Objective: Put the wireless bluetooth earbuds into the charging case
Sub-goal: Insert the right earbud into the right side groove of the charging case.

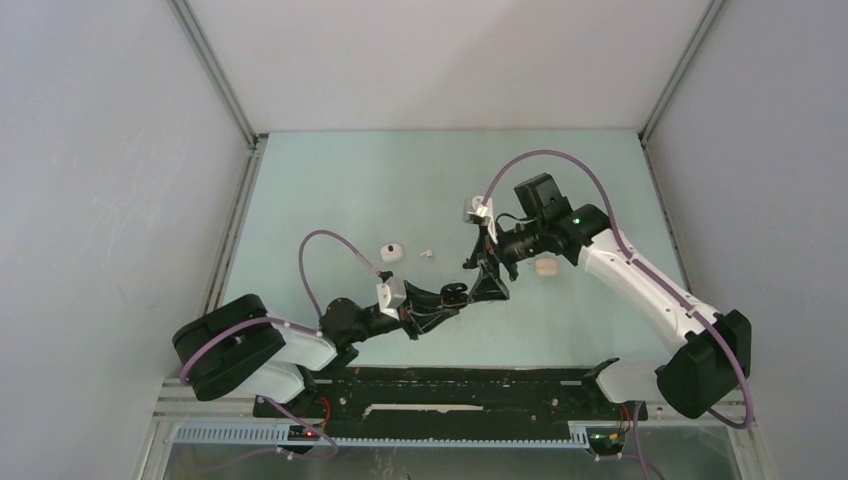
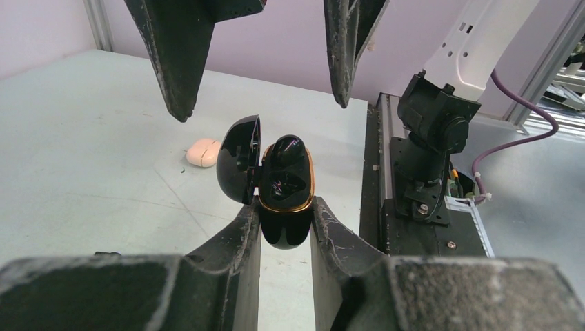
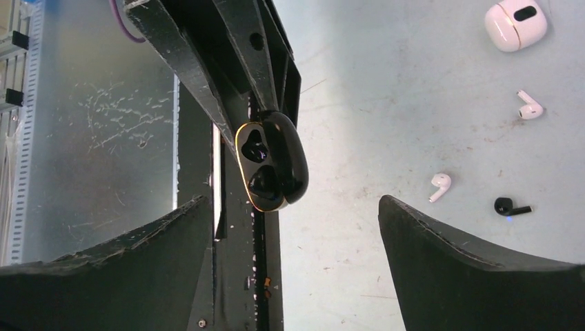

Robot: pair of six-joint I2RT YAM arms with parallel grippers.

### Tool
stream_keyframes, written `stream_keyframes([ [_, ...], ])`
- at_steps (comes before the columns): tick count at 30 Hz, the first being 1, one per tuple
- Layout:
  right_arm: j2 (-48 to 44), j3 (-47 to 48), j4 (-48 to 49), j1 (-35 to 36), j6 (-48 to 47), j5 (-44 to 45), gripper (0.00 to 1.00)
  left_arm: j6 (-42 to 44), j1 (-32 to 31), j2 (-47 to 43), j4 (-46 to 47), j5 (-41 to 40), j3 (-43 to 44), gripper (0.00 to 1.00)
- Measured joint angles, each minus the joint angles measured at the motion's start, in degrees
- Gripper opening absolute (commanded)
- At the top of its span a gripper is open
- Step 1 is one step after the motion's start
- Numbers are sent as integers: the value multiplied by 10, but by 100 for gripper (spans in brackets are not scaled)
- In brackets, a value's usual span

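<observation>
- The left gripper [image 2: 284, 207] is clamped on the lower body of the black charging case [image 2: 284, 189]. It holds the case off the table [image 2: 83, 138] with the gold-rimmed opening turned toward the other arm, which looks like a steady presentation for loading.
- The lid [image 2: 239, 158] is swung fully open to one side, so both wells are exposed.
- Inside, a seated bud [image 2: 286, 146] appears to fill the upper well, glossy and black. The lower well looks empty, though reflections make that hard to confirm.
- The right gripper [image 3: 293, 207] hangs beside the case with its jaws spread wide and nothing between them. It seems to be lined up beside the case rather than delivering anything.
- A loose black earbud [image 3: 510, 206] lies on the table, well apart from the held case, and it is probably the missing partner.
- Two white earbuds [image 3: 439, 185] lie near it, also loose.
- Further off sits a white case [image 3: 516, 24]. From here it is not clear whether it is open or what it holds.
- A pink case [image 2: 204, 152] rests shut on the table behind the held case.
</observation>
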Motion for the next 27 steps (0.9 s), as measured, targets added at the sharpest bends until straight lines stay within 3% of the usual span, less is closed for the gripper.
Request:
stream_keyframes([
  [23,42,0,21,13,5,11,91,0,1,1,0,1,0,0],
  [27,22,0,0,-10,-14,1,85,0,4,0,0,-32,-1,0],
])
